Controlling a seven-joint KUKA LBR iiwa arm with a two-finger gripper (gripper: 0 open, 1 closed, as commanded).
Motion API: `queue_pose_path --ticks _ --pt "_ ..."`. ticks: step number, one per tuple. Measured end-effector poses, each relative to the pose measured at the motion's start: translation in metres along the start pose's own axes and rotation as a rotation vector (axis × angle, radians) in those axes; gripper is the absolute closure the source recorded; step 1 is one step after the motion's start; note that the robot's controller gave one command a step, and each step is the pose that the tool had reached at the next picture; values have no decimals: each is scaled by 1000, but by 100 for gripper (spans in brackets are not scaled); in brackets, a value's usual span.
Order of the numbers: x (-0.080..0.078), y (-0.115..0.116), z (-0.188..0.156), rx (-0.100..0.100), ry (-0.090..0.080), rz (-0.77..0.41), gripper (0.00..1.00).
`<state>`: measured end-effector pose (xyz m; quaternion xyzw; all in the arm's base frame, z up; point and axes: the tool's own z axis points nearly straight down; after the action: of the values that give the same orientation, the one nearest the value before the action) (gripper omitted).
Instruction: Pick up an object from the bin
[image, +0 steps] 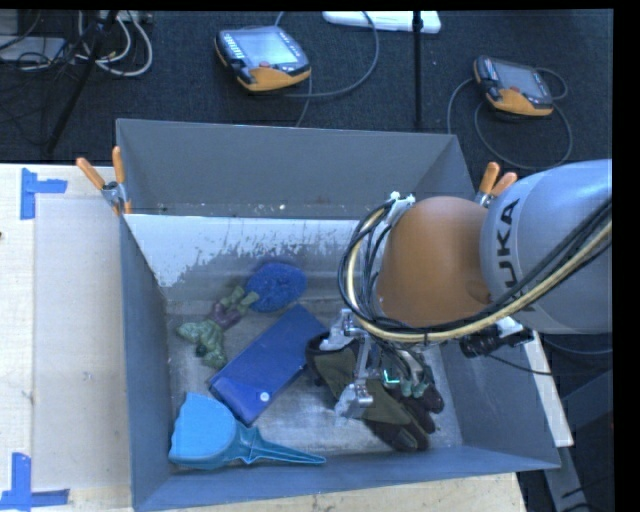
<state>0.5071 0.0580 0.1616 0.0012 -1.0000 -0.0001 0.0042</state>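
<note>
My gripper (372, 388) hangs under the arm's orange cover, low in the right half of the bin. It is right over a dark, crumpled glove-like thing (404, 422) that lies on the floor near the front right wall. Part of that dark thing (325, 362) also reaches out to the gripper's left. Just left of it, a flat dark-blue box (265, 365) lies slantwise on the floor.
A light-blue plastic scoop with a pointed handle (215, 437) rests in the front left corner. A blue fuzzy ball (275, 284) and a green camouflage toy figure (212, 330) lie toward the back left. The arm covers the bin's right side.
</note>
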Motion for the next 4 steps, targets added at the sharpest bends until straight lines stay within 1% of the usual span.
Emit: queue_pose_path --ticks 1,2,3,4 --pt "-2 0 -3 0 -6 2 0" --pt "-18 -5 80 -5 -45 -79 100" --pt "-10 -6 83 -3 -15 -81 0" --pt "-19 -5 80 -6 -50 -76 100"
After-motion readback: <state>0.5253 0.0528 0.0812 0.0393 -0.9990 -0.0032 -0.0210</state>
